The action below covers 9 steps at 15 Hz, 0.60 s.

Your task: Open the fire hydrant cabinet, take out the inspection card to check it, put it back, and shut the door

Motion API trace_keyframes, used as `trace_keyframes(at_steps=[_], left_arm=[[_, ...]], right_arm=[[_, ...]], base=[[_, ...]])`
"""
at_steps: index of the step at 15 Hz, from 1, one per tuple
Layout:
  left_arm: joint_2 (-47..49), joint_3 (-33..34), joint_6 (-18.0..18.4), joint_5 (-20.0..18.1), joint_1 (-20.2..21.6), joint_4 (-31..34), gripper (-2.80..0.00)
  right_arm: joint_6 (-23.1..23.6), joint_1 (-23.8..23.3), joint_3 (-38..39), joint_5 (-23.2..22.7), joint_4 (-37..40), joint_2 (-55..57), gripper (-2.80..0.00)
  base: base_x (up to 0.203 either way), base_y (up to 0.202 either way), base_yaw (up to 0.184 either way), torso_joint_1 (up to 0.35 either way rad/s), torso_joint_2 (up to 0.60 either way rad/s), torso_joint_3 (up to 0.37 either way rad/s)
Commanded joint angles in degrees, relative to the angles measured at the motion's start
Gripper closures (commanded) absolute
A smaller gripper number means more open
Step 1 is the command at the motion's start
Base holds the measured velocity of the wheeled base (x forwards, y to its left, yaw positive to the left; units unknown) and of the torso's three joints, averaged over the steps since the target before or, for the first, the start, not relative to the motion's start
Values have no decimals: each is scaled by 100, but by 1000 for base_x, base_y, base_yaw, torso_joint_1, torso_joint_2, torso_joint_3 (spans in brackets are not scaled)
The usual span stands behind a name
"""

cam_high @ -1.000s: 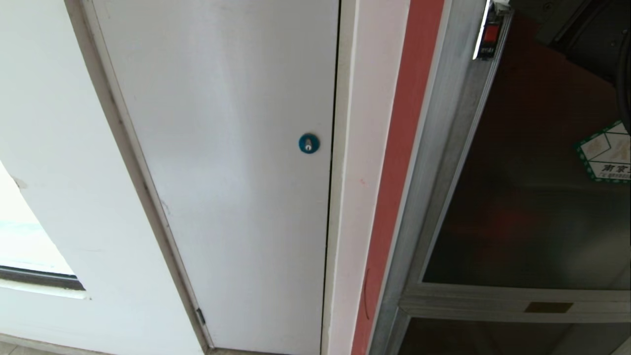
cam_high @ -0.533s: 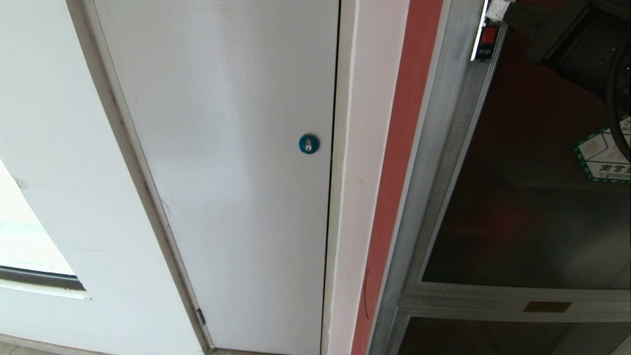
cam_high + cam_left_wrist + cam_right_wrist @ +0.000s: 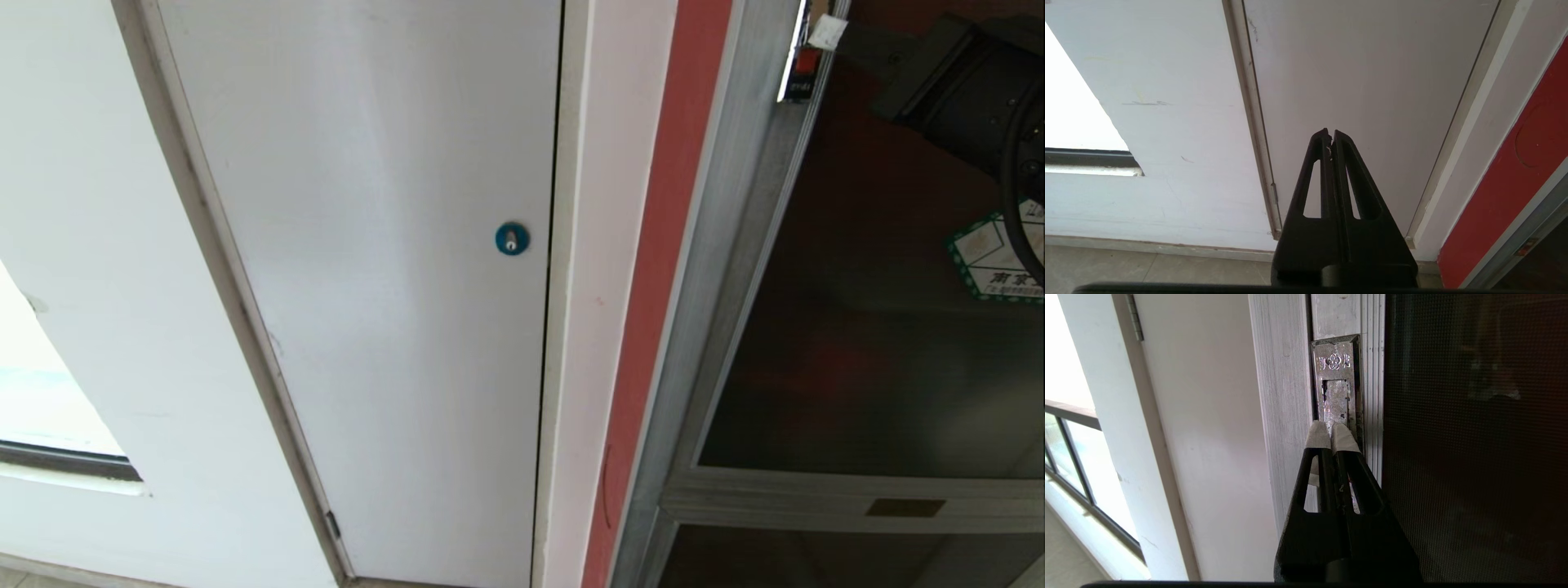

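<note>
The right gripper (image 3: 1331, 435) has its jaws clenched together on nothing, their taped tips pressed at the lower end of the metal latch plate (image 3: 1336, 381) set into the aluminium frame of the door (image 3: 1474, 437). In the head view the same gripper (image 3: 826, 33) shows as a pale tip at the top edge, just beside the small red latch (image 3: 807, 61), with the dark arm behind it over the tinted glass. The door lies flush in the fire hydrant cabinet (image 3: 735, 269), so it looks not yet opened; the inspection card is nowhere visible, presumably behind the dark pane.

The likely trouble is a slip: the closed tips meet a narrow, smooth recess, and if they press off-centre they could skid onto the ribbed frame or the glass without releasing the catch. Pulling before the catch frees would just strain against a locked door.

Room is tight on the wall side, where the frame butts against a red strip (image 3: 653, 269) and a white pilaster. The open space is out from the wall, toward the robot, where the door would swing. The green-bordered sticker (image 3: 996, 261) sits on the glass below the arm.

The left gripper (image 3: 1331, 136) hangs parked, jaws shut and empty, facing the white panel door (image 3: 384, 245) with its blue lock (image 3: 512, 238).
</note>
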State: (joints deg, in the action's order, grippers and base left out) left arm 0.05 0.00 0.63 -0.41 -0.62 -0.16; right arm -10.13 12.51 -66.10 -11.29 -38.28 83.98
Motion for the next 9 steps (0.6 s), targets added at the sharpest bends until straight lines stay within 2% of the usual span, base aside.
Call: trace_keyframes(at_steps=[1,9], left_arm=[[4,35,-2,-2,1,-2,0],[4,35,-2,-2,1,-2,0]], right_arm=[[2,-3,0,4,-22,39,0],[4,-11,27,13,-13,188,0]], base=[[0,0,0,0,0,0],[0,0,0,0,0,0]])
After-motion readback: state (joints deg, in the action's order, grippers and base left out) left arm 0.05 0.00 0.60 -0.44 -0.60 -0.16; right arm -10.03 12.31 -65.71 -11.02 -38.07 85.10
